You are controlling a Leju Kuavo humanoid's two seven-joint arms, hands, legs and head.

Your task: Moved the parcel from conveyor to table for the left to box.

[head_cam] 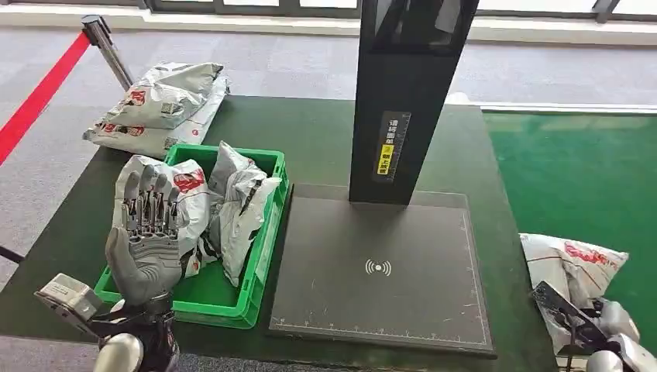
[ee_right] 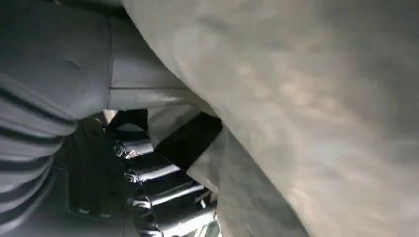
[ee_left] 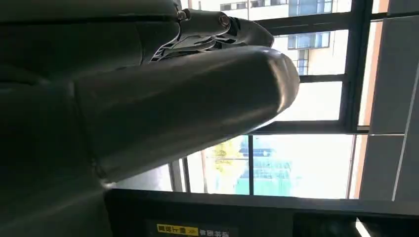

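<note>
Black scanner tower [head_cam: 403, 101]; red barrier belt [head_cam: 35, 97]

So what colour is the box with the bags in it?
Green box, clearest in the head view.

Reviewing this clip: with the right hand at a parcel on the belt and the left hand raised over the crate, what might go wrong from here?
1. In the right wrist view the right hand has fingers against the parcel; the soft bag may slip during transfer.
2. The scanner column stands beside the scan pad, so the swing could clip it.
3. The green crate is heaped with bags; the left hand hovering there may snag one.
</note>
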